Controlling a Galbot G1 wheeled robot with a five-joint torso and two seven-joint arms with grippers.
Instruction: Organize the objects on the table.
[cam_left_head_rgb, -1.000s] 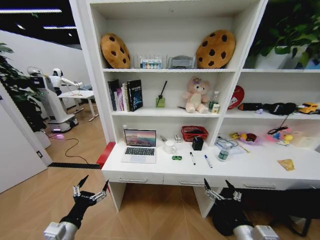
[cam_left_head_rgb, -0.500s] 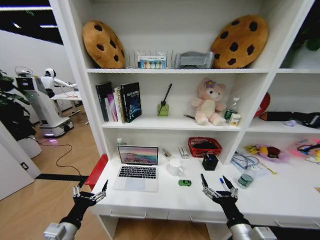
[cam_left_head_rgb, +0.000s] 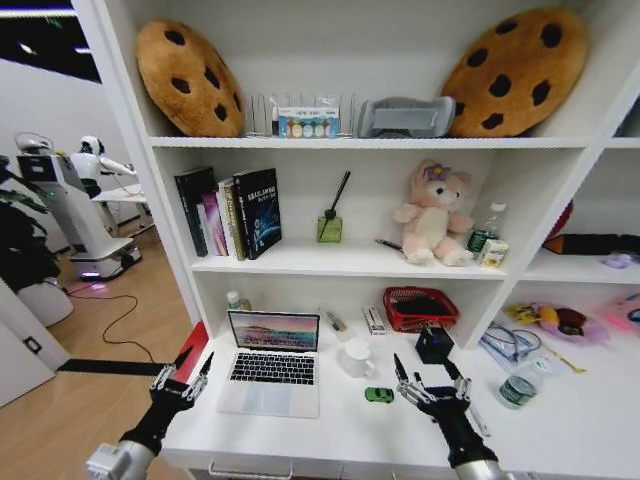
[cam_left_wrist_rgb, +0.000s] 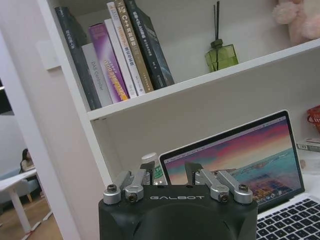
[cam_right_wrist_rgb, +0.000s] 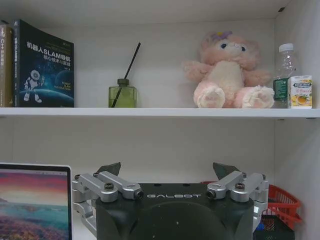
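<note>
**Both grippers empty, only the right spread wide, at the desk's front edge**

In the head view the left gripper hung at about 8 o'clock, off the left front corner of the table, fingers partly open and holding nothing. Its wrist view showed "GALBOT" on the black housing, with book spines on the shelf above; their titles were too slanted to read.

Just right of it, at about 7 o'clock, the silver laptop stood open on the table with a sunset picture on its screen. A white mug sat near the laptop's right side, and the tiny green toy car lay just in front of the mug, close to 6 o'clock.

The right gripper hovered over the table at about 5 o'clock, just right of the car, fingers wide apart and empty. Its wrist view also read "GALBOT", and a dark book on the shelf carried the word "SLAM". A pen lay partly hidden beside that arm; its colour could not be told.
</note>
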